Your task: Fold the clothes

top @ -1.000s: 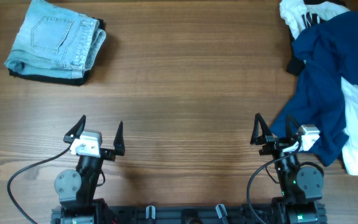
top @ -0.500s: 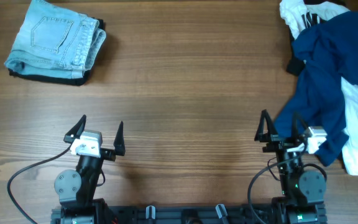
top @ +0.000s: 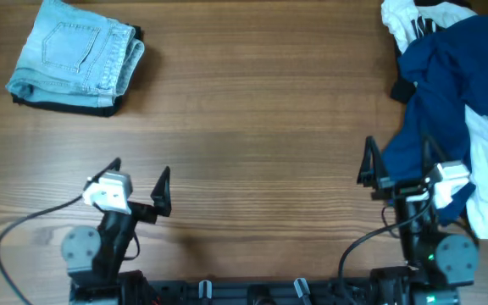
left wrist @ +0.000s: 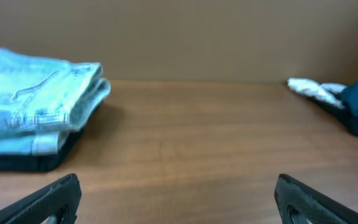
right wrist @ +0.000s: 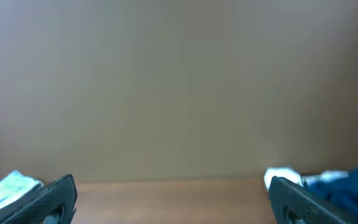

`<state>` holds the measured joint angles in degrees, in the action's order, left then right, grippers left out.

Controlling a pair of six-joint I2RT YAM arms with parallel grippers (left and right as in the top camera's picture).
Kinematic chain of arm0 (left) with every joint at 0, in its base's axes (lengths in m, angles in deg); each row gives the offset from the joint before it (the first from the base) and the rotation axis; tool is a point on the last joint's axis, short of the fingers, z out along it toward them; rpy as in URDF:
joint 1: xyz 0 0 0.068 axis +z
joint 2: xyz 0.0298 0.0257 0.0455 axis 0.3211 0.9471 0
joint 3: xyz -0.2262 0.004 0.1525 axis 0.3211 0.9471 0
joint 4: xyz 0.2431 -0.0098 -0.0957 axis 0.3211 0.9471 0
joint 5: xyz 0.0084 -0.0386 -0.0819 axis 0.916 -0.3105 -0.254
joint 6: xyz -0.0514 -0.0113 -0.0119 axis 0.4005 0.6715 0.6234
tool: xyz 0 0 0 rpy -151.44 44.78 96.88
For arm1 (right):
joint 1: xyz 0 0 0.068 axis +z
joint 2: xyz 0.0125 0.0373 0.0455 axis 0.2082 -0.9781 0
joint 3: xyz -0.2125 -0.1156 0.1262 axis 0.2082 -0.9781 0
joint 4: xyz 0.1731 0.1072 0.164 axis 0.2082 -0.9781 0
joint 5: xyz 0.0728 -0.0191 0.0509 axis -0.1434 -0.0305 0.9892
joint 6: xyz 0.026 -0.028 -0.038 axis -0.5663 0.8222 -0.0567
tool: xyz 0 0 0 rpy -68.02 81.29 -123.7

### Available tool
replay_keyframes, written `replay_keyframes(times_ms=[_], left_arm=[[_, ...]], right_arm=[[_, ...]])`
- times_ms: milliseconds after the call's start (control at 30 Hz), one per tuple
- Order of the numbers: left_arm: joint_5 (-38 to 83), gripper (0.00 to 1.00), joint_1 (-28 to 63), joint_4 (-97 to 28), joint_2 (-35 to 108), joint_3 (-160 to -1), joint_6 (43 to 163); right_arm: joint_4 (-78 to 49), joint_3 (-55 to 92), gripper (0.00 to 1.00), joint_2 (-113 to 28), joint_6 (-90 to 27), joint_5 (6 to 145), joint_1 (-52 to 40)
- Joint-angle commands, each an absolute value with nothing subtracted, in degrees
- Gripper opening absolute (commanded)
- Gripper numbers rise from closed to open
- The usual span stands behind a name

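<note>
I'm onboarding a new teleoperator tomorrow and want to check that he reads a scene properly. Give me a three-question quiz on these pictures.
1. True or false: the left gripper is shut on the folded jeans.
2. Which garment lies nearest the right gripper? A. the dark-blue shirt B. the folded jeans C. a red towel
3. Fill in: the folded jeans lie at the far ____ of the table, by the robot's own sides.

Key: 1. False: it is open, well short of the jeans, and holds nothing. 2. A. 3. left.
</note>
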<state>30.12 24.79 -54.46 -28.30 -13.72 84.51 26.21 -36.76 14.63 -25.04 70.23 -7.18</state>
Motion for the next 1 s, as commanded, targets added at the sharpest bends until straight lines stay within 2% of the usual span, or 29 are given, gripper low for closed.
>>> replay_keyframes(times_ms=[0, 133, 300, 433, 500, 700, 767, 967], left_arm=[[29.35, 1.0, 24.97, -48.43, -17.99, -27.38, 85.61], [30.4, 1.0, 24.97, -40.19, -4.26, -40.47, 85.65], [30.36, 1.0, 24.97, -29.83, 12.48, -54.57, 85.65], [30.34, 1.0, 24.97, -24.8, 23.63, -60.67, 85.63], [30.38, 1.0, 24.97, -25.31, 28.81, -60.8, 85.61], [30.14, 1.0, 24.97, -25.96, 39.08, -60.8, 85.63], [30.16, 1.0, 24.97, -26.18, 41.49, -60.8, 85.63], [30.16, 1.0, 24.97, -26.79, 45.46, -60.8, 85.63]], right_arm=[[25.29, -25.42, 1.0, 2.24, -21.8, 73.22, -7.0], [18.15, -11.93, 1.0, -12.95, -21.83, 76.91, -7.0], [-0.41, 8.68, 1.0, -32.95, -21.56, 77.74, -7.48], [-11.58, 24.5, 1.0, -48.62, -14.15, 84.5, -9.25], [-11.73, 29.03, 1.0, -54.24, -14.29, 84.91, -10.33], [-6.07, 29.58, 1.0, -60.84, -14.57, 78.6, -17.69], [-5.79, 29.55, 0.96, -63.66, -14.55, 77.24, -23.33], [-2.59, 29.55, 0.94, -72.9, -14.39, 77.13, -41.38]])
